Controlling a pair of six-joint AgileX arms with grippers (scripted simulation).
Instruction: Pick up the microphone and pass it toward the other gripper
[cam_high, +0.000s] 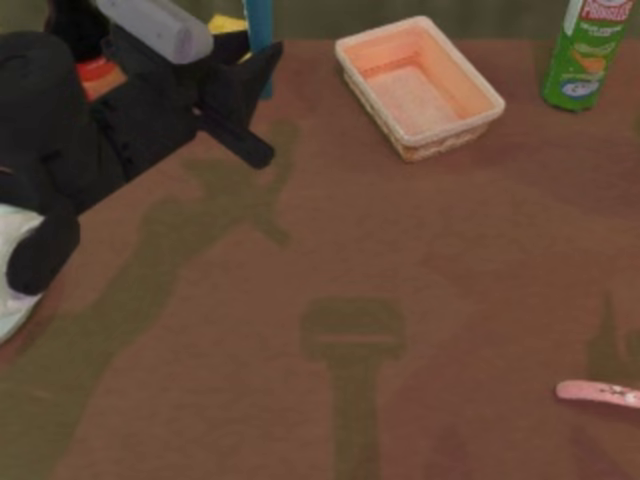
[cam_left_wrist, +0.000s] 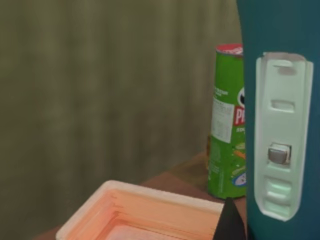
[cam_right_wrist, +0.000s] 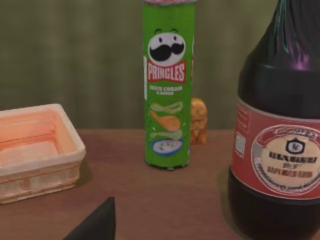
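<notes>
I am holding the microphone (cam_high: 259, 40) upright at the worktop's (cam_high: 400, 300) far left, my left hand (cam_high: 235, 105) clamped on its teal handle. It looks light, rigid and slick, so gripping mid-handle seems safest. The right hand isn't visible from above.

Rendered sim tabletop, not a real room.

Flat brown table (cam_high: 420, 300) with soft shadows, plain olive striped backdrop (cam_left_wrist: 100, 75) behind it. Props are household clutter: green Pringles can (cam_right_wrist: 167, 85), dark sauce bottle (cam_right_wrist: 280, 130), peach basket (cam_high: 420, 85), pink flat stick (cam_high: 598, 393). No walls, furniture or fixtures that mark a specific room type.
</notes>
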